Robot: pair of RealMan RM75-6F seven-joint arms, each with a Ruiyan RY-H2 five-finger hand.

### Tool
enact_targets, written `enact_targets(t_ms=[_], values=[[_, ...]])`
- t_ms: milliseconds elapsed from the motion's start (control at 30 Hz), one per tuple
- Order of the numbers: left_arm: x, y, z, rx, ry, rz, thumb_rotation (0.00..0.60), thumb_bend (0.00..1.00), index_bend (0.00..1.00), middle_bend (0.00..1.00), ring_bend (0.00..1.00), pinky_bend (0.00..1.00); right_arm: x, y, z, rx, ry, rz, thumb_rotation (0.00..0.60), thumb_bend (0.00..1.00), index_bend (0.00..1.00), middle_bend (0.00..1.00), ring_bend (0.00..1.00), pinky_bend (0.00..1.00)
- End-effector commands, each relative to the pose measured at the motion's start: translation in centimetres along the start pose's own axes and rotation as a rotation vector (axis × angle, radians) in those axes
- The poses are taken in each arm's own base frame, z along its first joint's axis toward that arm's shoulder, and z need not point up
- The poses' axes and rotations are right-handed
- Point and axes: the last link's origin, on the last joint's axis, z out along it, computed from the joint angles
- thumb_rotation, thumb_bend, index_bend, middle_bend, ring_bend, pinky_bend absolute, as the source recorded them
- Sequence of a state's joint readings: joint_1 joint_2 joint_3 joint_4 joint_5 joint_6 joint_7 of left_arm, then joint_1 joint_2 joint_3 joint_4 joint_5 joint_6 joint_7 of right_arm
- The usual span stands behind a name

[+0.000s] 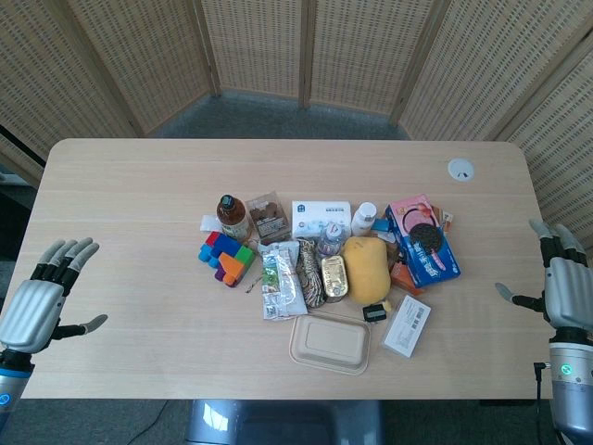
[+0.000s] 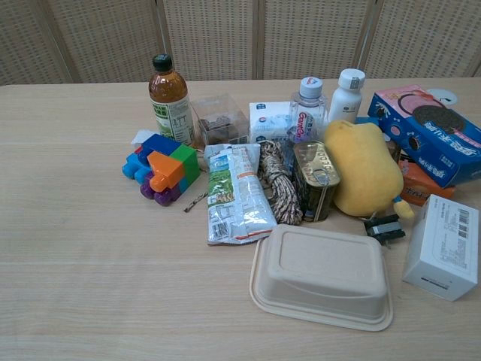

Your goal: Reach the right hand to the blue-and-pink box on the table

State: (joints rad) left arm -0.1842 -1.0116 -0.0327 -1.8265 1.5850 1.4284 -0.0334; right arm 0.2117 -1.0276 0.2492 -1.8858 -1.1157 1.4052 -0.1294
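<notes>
The blue-and-pink box (image 1: 423, 239) with a dark cookie pictured on it lies at the right end of the pile in the middle of the table; in the chest view the blue-and-pink box (image 2: 427, 132) sits at the far right. My right hand (image 1: 562, 283) hovers at the table's right edge, well to the right of the box, fingers apart and empty. My left hand (image 1: 46, 295) hangs open by the left edge. Neither hand shows in the chest view.
Around the box lie a yellow plush (image 1: 367, 269), an orange packet (image 1: 404, 276), a white bottle (image 1: 363, 219) and a white labelled box (image 1: 408, 325). Further left are a tin (image 1: 334, 277), a beige lidded tray (image 1: 330, 343), snack bags, toy bricks (image 1: 225, 257) and a tea bottle (image 1: 232, 216).
</notes>
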Motion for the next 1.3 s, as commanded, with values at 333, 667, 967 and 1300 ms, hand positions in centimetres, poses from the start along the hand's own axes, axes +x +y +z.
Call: enact_targets(t_ms=[333, 667, 967, 1300], values=[[0.3, -0.1, -0.1, -0.001, 0.009, 0.003, 0.6, 0.13, 0.0, 0.0, 0.0, 0.0, 0.0, -0.3, -0.1, 0.009, 0.0, 0.008, 0.6, 0.0, 0.0, 0.0, 0.0, 0.0], [0.4, -0.3, 0.1, 0.002, 0.006, 0.003, 0.6, 0.13, 0.0, 0.0, 0.0, 0.0, -0.7, -1.2, -0.2, 0.023, -0.023, 0.019, 0.6, 0.0, 0.0, 0.0, 0.0, 0.0], [0.2, -0.4, 0.5, -0.008, 0.0, -0.003, 0.6, 0.13, 0.0, 0.0, 0.0, 0.0, -3.0, -3.2, -0.6, 0.043, -0.07, 0.039, 0.594, 0.0, 0.0, 0.0, 0.0, 0.0], [0.7, -0.2, 0.5, -0.02, 0.015, 0.002, 0.6, 0.13, 0.0, 0.0, 0.0, 0.0, -7.0, -4.5, 0.4, 0.029, -0.149, 0.027, 0.555, 0.0, 0.0, 0.0, 0.0, 0.0]])
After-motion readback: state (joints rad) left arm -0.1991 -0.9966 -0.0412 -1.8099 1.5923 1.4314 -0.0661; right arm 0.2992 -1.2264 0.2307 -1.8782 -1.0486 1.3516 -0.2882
